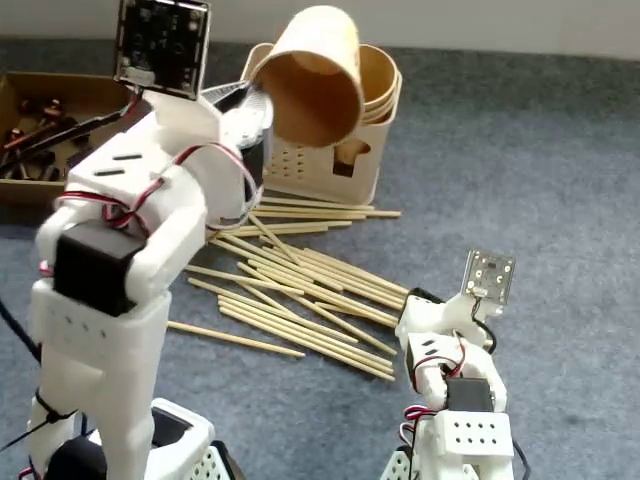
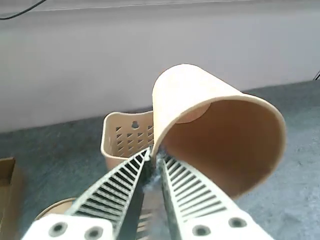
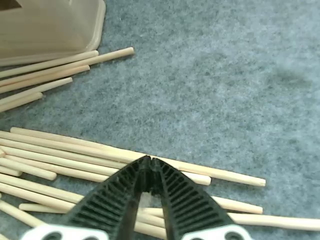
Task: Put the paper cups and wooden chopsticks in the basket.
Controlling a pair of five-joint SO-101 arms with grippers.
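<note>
Nearest to me, my right tool (image 3: 149, 160) is pressed together with nothing in it. Its tips sit just over the wooden chopsticks (image 1: 300, 290), which lie spread out on the grey tabletop (image 1: 520, 180) between the arms and the basket. Farther off, my left tool (image 2: 154, 152) is pinching a paper cup (image 1: 310, 75) by its rim. The cup is tipped on its side, up in the air above the basket (image 1: 320, 170). A stack of cups (image 1: 388, 75) sits inside the basket, on its right side. Far left, there is a brown box (image 1: 30, 100) with small parts in it.
</note>
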